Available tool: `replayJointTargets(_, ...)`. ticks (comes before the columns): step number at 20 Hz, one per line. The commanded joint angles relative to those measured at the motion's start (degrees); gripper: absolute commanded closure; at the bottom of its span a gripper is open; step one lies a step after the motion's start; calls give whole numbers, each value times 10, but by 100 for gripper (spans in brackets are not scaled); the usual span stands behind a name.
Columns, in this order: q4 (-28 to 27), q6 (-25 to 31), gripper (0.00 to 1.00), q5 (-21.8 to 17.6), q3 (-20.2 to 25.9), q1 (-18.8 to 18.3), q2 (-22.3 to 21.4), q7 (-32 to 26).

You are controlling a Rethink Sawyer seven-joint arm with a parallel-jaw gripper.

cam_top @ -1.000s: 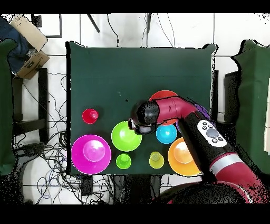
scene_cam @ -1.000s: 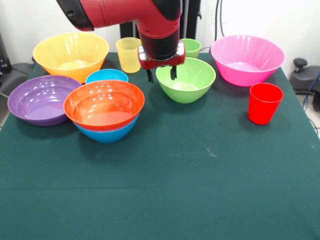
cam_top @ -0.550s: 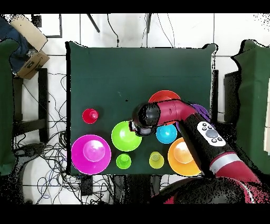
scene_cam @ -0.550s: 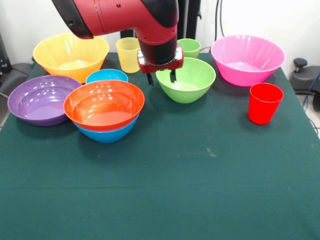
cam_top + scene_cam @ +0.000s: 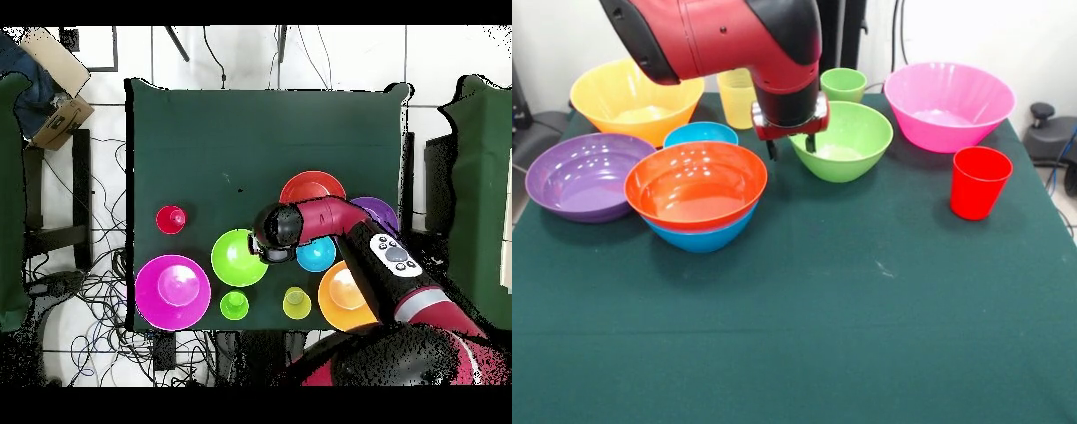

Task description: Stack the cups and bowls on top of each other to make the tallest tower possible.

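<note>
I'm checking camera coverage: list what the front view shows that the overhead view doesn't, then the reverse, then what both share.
Front view only: the gripper, open, hanging at the green bowl's rim, and the big blue bowl nested under the red-orange bowl.

Overhead view only: the cardboard box and tangled cables on the floor beside the table; here the arm hides the gripper.

Both: the pink bowl, red cup, purple bowl, small blue bowl, yellow-orange bowl, yellow cup and light green cup.
</note>
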Motion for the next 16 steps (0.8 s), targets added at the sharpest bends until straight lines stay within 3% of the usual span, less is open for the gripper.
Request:
replayJointTargets(1,-4,-75,0,-66,-37,7,34,-23)
replayJointTargets(16,7,-182,0,-118,-92,27,79,33)
